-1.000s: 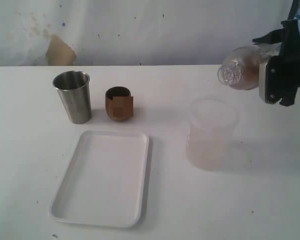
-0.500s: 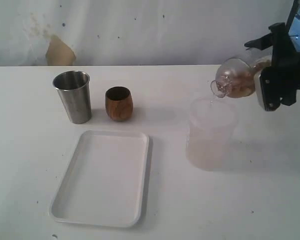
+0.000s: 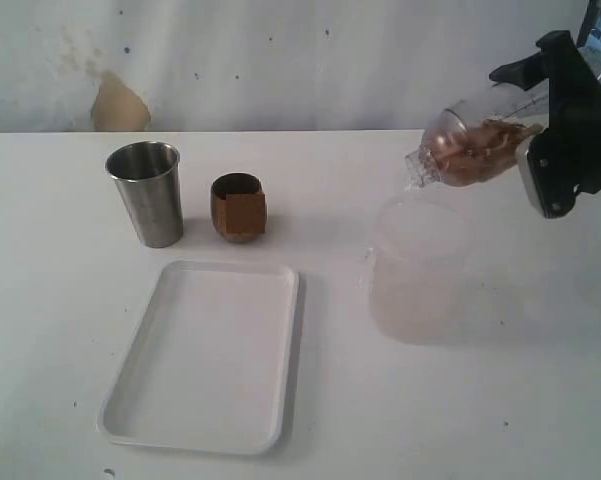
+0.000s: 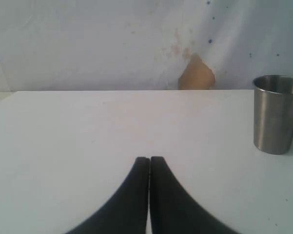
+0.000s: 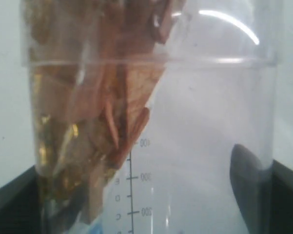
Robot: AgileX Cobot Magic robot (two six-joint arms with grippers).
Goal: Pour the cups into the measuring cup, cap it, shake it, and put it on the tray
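Your right pincer [image 3: 532, 135] pinches the capped measuring cup [image 3: 465, 150], which is tilted at far right above the frosted container [image 3: 420, 270]. This looks like the shake. Your left pincer [image 4: 149, 161] is pressed together. Next, you'd level the cup and carry it left to the tray [image 3: 205, 355].

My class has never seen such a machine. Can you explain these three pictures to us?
It is a robot with two arms, each ending in a gripper. The wide picture comes from a camera off the arms; the other two from cameras on the wrists. On the white table stand a steel tumbler, a brown wooden cup, a white tray and a frosted container. The right gripper holds a clear measuring cup, tilted toward the frosted container, brown pieces inside. The left gripper is shut and empty.
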